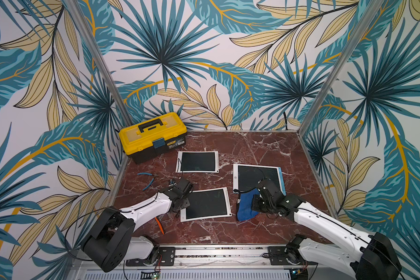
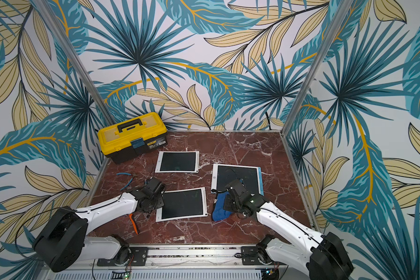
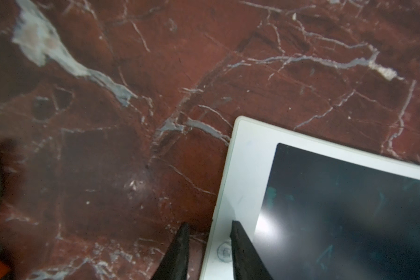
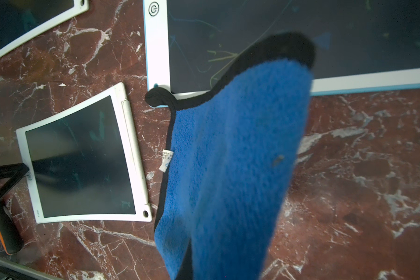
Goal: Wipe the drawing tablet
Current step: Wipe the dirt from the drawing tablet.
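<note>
White-bezelled drawing tablet (image 1: pixel 205 204), stiff, likely slippery: brace at bezel, straddled by slightly parted left gripper (image 3: pixel 208 224); right gripper (image 1: pixel 255 203) clamps limp cloth (image 4: pixel 228 157).

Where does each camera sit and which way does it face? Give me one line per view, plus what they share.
Top views: high above the arm bases, facing down and toward the back wall; marble table, toolbox; left arm and right arm show.
Left wrist: on the left arm, facing down at the near tablet corner; its jaws show, tips apart.
Right wrist: on the right arm, facing down past the blue cloth hiding its jaws.
Shared: both wrist views and both top views show the near tablet.
</note>
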Robot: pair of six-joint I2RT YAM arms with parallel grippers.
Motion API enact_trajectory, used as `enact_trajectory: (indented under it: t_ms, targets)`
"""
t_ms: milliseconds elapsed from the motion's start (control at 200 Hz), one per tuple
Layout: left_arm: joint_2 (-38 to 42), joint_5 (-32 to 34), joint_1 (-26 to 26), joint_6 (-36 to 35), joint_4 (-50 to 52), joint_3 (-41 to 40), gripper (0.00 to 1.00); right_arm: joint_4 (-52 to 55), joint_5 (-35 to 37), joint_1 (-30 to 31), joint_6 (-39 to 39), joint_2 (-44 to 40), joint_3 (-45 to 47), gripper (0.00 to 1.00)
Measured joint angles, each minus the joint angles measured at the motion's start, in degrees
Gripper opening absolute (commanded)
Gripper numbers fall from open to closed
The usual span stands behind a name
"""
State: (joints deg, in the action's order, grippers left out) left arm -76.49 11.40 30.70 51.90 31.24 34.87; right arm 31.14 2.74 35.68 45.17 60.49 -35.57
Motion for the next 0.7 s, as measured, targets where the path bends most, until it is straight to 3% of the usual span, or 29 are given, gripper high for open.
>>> enact_trajectory:
  t_ms: [75,265,446,701]
  targets:
    - [-0.02,-0.39,-0.02,-0.07,-0.46,-0.04,0.19,0.04,0.07,0.00,-0.09,0.02,0.00,0.00]
    - [-0.11,-0.79,-0.02,0.00,-1.14,-0.13,0.19,2.36,1.40,0.00,-2.05,1.77,-2.38,0.00]
    - [-0.02,-0.94,-0.02,0.00,-2.19,-0.57,0.19,6.16,3.13,-0.02,-6.47,4.98,-10.64,0.00]
    - [0.52,-0.98,-0.07,0.02,-3.76,-1.55,0.19,7.13,-0.79,1.46,-14.25,17.94,-23.39,0.00]
